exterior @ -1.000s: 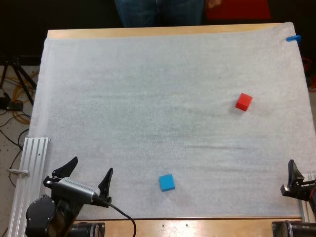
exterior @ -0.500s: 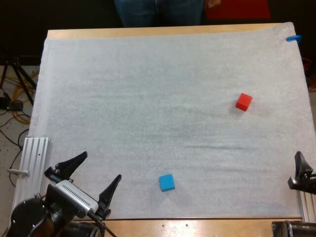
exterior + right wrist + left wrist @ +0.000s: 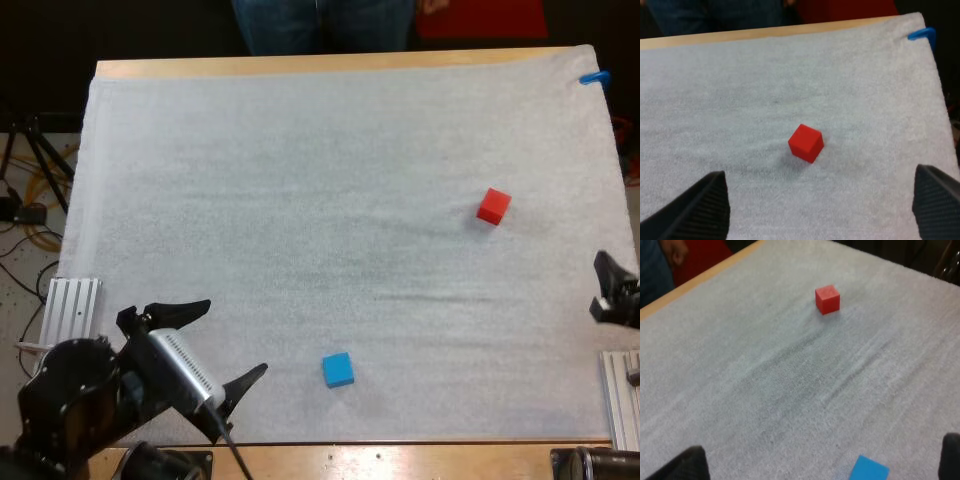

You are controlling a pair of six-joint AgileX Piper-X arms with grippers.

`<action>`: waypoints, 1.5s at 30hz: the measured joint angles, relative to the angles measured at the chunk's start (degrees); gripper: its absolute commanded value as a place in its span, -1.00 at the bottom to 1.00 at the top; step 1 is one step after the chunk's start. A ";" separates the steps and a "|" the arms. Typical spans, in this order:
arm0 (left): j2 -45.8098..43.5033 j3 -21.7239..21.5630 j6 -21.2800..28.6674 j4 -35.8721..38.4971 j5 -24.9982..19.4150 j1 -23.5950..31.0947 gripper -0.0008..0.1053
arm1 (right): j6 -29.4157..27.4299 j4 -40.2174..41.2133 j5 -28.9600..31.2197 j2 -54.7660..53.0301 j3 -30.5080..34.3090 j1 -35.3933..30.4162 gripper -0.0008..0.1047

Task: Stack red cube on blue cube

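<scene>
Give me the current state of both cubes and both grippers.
Red cube: resting on the mat, not gripped, not stacked.
Blue cube: resting on the mat, nothing on top.
Left gripper: open, empty, apart from the blue cube.
Right gripper: open, empty, facing the red cube, clear of it.

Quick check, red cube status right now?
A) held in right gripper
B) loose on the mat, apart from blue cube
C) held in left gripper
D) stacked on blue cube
B: the red cube lies alone on the white mat, well apart from the blue cube, and both the left gripper and right gripper are open and clear of it.
</scene>
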 measured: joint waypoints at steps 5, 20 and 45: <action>1.32 0.02 -0.02 -0.29 -0.23 0.00 0.65 | -0.28 -0.18 0.37 6.73 -4.33 3.59 0.39; 1.32 0.02 -0.02 -0.36 -0.26 0.00 0.65 | 3.75 -4.93 14.20 33.19 -14.01 20.68 0.39; 1.32 0.02 -0.02 -0.36 0.03 0.00 0.65 | 10.24 -13.93 20.77 69.31 -20.81 22.51 0.39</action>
